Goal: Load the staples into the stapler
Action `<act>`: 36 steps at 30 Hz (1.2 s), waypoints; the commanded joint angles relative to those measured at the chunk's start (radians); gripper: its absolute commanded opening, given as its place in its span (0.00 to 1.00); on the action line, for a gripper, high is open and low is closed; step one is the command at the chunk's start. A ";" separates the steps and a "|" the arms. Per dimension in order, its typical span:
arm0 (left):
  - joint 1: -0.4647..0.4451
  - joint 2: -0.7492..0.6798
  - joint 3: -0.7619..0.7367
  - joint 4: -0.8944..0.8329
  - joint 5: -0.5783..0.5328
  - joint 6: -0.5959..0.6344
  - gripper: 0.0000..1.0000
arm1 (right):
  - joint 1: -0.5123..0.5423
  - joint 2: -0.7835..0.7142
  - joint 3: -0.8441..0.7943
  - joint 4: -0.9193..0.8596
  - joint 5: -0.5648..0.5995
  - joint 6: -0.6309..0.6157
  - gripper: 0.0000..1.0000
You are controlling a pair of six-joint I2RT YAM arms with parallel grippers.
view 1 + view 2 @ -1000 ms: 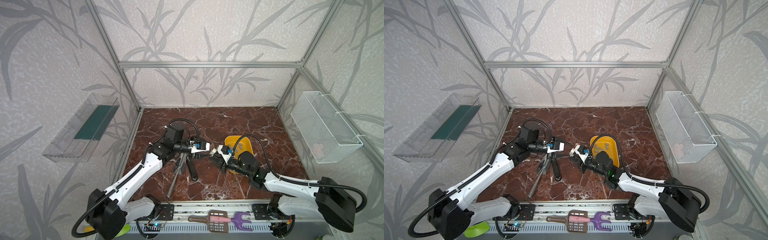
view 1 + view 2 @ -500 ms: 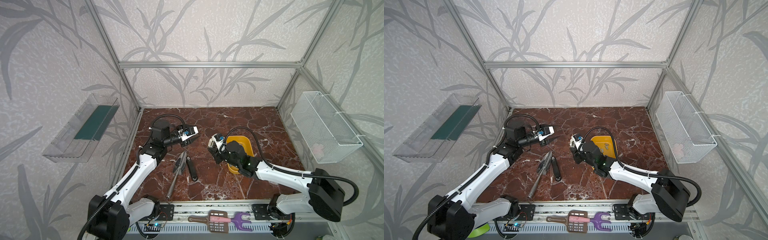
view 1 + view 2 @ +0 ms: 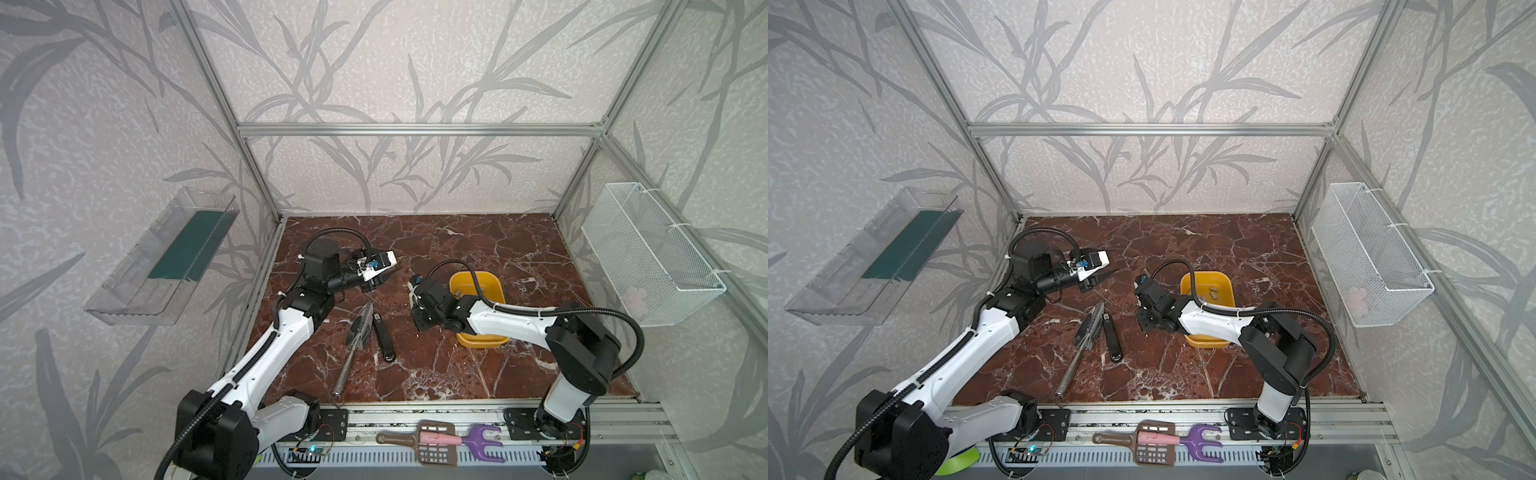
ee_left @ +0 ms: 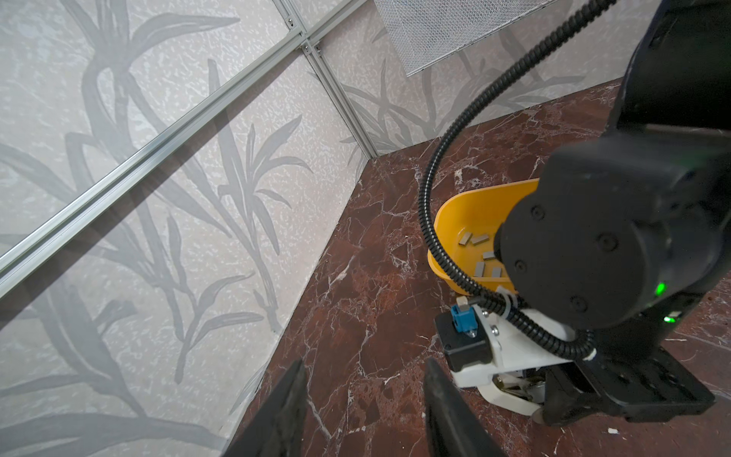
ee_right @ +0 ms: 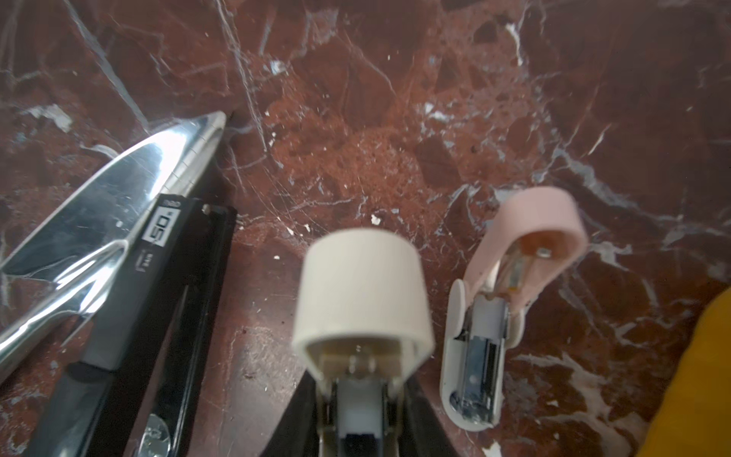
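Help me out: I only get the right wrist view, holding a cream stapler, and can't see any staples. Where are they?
Observer: The staples lie loose in the yellow tray, as the left wrist view shows.
Operator: Where is that tray from my arm?
Observer: In both top views the right arm crosses over the middle of the tray.
Operator: Is the left end effector holding anything?
Observer: No, the left end effector is open and empty, facing your arm.
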 commanded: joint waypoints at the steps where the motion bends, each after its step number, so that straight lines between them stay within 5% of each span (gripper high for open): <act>1: 0.003 -0.008 0.011 0.000 0.010 0.012 0.48 | 0.013 0.047 0.047 -0.104 0.048 0.062 0.00; 15: 0.003 -0.003 0.018 -0.014 0.027 0.015 0.47 | 0.067 0.121 0.082 -0.183 0.146 0.185 0.01; 26: 0.003 0.000 0.023 -0.027 0.034 0.019 0.46 | 0.070 0.075 0.045 -0.163 0.175 0.202 0.43; 36: 0.003 0.015 0.047 -0.095 0.065 0.044 0.48 | 0.075 -0.031 0.012 -0.146 0.188 0.176 0.62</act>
